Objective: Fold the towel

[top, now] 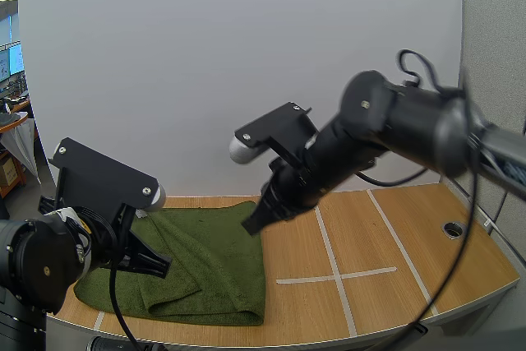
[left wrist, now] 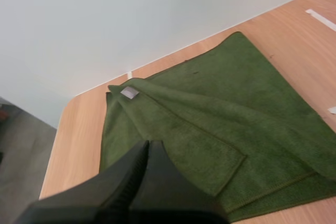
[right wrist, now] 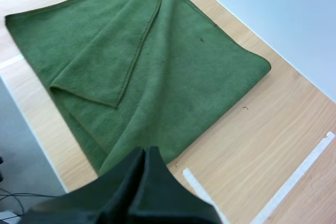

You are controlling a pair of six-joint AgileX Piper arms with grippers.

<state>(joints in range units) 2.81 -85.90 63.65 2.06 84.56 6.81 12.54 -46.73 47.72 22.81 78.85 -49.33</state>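
My left gripper [top: 156,267], nearest, hangs high over the left part of the towel [top: 214,269], its fingers pressed together on nothing. The towel lies on the left of the table [top: 411,236], one flap doubled across it and a grey label [left wrist: 129,93] at its far corner, so I judge a fold is partly made. Farther off, my right gripper [top: 251,226] hovers at the towel's far right edge, likewise closed and empty. Both, I judge, stand clear for a fresh grasp.

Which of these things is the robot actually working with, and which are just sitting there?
For the job: green towel, partly folded on the table.
Just there: white tape lines; round hole in the table.
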